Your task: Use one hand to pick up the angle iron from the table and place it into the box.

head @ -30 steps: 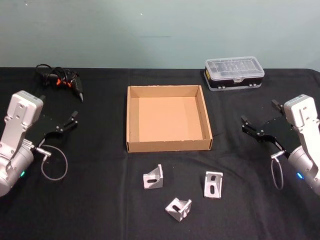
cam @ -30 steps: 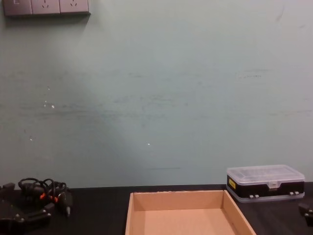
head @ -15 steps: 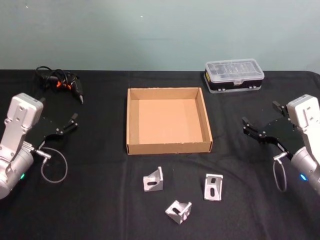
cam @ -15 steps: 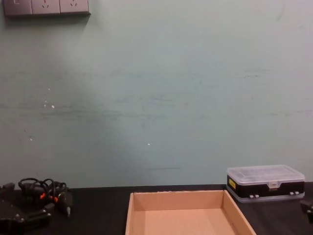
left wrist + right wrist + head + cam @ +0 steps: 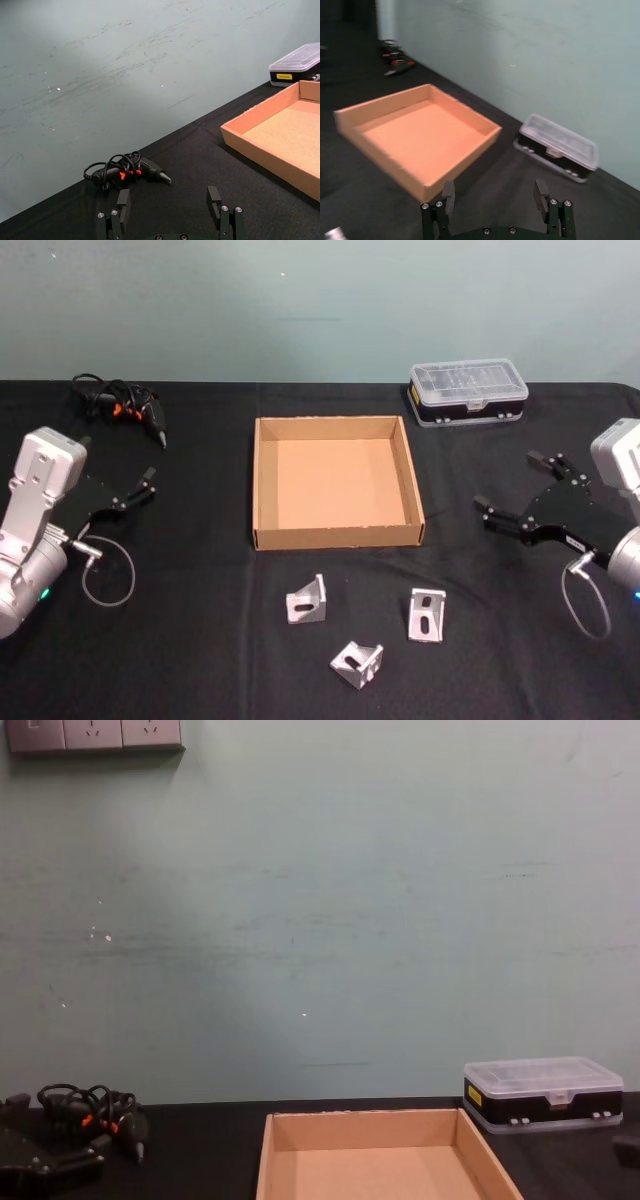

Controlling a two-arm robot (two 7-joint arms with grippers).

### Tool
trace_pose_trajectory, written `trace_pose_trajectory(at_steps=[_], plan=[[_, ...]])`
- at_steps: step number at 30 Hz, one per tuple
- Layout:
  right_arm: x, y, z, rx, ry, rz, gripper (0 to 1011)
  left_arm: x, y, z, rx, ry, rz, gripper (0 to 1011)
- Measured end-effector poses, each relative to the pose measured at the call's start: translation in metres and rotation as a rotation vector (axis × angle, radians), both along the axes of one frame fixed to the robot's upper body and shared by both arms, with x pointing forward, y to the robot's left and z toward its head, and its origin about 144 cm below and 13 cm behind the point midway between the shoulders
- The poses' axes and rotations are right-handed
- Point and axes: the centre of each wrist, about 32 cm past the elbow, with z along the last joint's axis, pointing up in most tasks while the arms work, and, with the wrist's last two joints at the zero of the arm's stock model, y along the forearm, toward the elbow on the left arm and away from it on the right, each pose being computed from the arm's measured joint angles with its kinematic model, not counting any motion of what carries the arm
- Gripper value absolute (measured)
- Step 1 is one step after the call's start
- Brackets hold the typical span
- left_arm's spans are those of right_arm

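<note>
Three silver angle irons lie on the black table in front of the box: one at the left, one at the right, one nearest me. The tan cardboard box sits empty at the table's middle. My right gripper hangs open to the right of the box, above the table, with nothing between its fingers. My left gripper stays open at the far left, also holding nothing.
A clear-lidded black plastic case stands at the back right. A tangle of black cable with orange marks lies at the back left. A green wall closes the far side.
My right gripper has swung inward and turned toward the box and the angle irons. The left arm has barely moved. The angle irons lie as before.
</note>
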Motion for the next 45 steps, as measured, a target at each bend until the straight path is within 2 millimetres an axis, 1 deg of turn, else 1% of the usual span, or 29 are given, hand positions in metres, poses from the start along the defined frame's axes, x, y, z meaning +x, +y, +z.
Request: trace_pose_trajectory(at_steps=[1,2,4,7,8,10,14,20,26,29,45], plan=[[0.000,-0.002,0.006,-0.005,0.022,0.031,1004,0.000,0.000,0.000,0.000,0.000,0.000,1000],[0.000,-0.002,0.006,-0.005,0.022,0.031,1004,0.000,0.000,0.000,0.000,0.000,0.000,1000],[0.000,-0.007,0.019,-0.023,0.066,0.104,1004,0.000,0.000,0.000,0.000,0.000,0.000,1000],[0.001,-0.010,0.029,-0.036,0.098,0.154,1004,0.000,0.000,0.000,0.000,0.000,0.000,1000],[0.002,-0.011,0.036,-0.046,0.118,0.190,1004,0.000,0.000,0.000,0.000,0.000,0.000,1000],[0.003,-0.012,0.041,-0.057,0.140,0.227,1004,0.000,0.000,0.000,0.000,0.000,0.000,1000],[0.006,-0.010,0.055,-0.098,0.199,0.334,1004,0.000,0.000,0.000,0.000,0.000,0.000,1000],[0.012,-0.002,0.064,-0.172,0.269,0.432,1004,0.000,0.000,0.000,0.000,0.000,0.000,1000],[0.019,0.006,0.064,-0.235,0.330,0.475,1004,0.000,0.000,0.000,0.000,0.000,0.000,1000],[0.023,0.010,0.060,-0.258,0.361,0.489,1004,0.000,0.000,0.000,0.000,0.000,0.000,1000],[0.036,0.021,0.043,-0.259,0.413,0.496,1004,0.000,0.000,0.000,0.000,0.000,0.000,1000]])
